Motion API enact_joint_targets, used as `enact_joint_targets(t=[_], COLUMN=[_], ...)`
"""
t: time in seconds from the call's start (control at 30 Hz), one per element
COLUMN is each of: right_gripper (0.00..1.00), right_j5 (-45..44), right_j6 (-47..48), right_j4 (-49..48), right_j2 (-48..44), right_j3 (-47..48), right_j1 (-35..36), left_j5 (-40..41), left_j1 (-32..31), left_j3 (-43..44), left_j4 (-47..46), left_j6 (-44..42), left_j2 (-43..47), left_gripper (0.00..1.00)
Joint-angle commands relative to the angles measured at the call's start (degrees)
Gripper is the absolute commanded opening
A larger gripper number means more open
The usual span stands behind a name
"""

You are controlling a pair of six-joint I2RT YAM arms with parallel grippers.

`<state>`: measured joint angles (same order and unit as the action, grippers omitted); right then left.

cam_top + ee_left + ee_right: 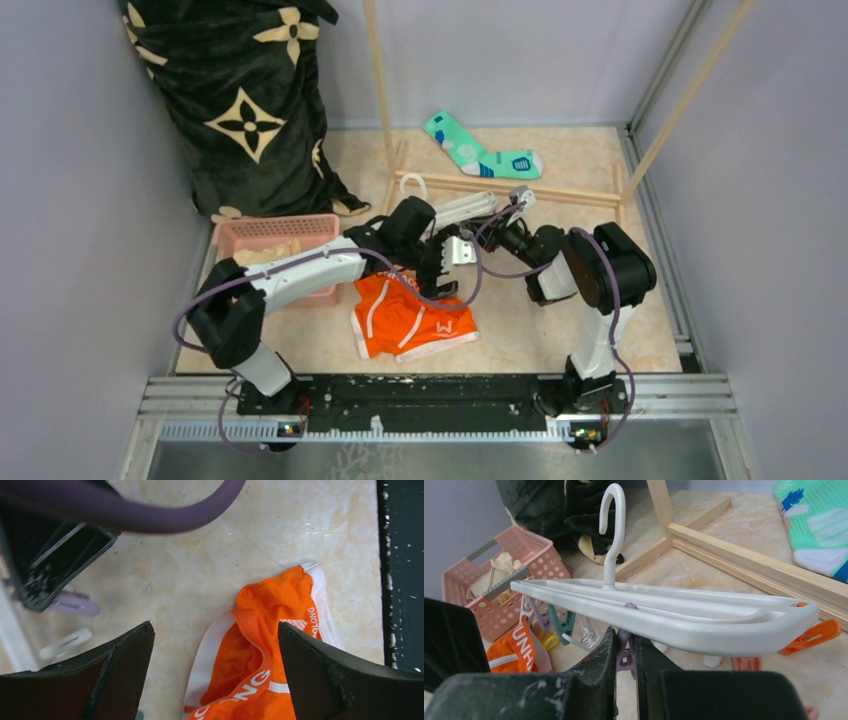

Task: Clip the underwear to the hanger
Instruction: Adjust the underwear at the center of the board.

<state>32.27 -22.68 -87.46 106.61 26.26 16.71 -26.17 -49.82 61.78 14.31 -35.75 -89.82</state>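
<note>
The orange underwear (410,320) lies crumpled on the table, white-lettered waistband up, and shows in the left wrist view (270,630) and at the edge of the right wrist view (514,650). My left gripper (440,275) hovers well above its upper edge, open wide (215,627), with nothing between the fingers. The white hanger (465,208) is held level over the table (674,615), hook up, clothespins dangling. My right gripper (505,235) is shut (625,637) on a purple clothespin (625,655) hanging under the frame's near rail.
A pink basket (275,235) with cream cloth stands left of the underwear. The wooden rack (500,185) runs across behind the hanger, a teal sock (480,155) beyond it. A black patterned blanket (240,100) fills the back left. Orange clothespins (809,635) hang at the hanger's right end.
</note>
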Motion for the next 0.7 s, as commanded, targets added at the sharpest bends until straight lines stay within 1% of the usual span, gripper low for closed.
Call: enact_joint_targets(t=[0.0, 0.1, 0.2, 0.3, 0.57, 0.67], right_gripper=[0.00, 0.00, 0.00, 0.00, 0.00, 0.00], right_j5=[0.5, 0.5, 0.5, 0.6, 0.7, 0.8], right_j6=[-0.6, -0.6, -0.7, -0.7, -0.8, -0.9], right_j4=[-11.2, -11.2, -11.2, -11.2, -11.2, -11.2], right_j2=[-0.2, -0.4, -0.4, -0.5, -0.5, -0.6], right_j3=[1.3, 1.2, 1.2, 1.3, 1.1, 1.1], right_j1=[-0.2, -0.2, -0.3, -0.3, -0.2, -0.3], left_j5=[-10.2, -9.3, -7.8, -6.9, -7.5, -8.2], left_j1=[0.0, 0.1, 0.0, 0.1, 0.1, 0.3], left_j3=[6.2, 6.5, 5.8, 5.8, 6.5, 7.6], left_j4=[12.0, 12.1, 9.9, 8.7, 7.4, 8.7], left_j6=[-6.6, -8.7, -9.6, -10.2, -11.7, -12.5], left_j2=[-6.3, -8.9, -9.8, -11.2, -15.1, -17.0], left_gripper=[0.98, 0.98, 0.97, 0.92, 0.90, 0.84])
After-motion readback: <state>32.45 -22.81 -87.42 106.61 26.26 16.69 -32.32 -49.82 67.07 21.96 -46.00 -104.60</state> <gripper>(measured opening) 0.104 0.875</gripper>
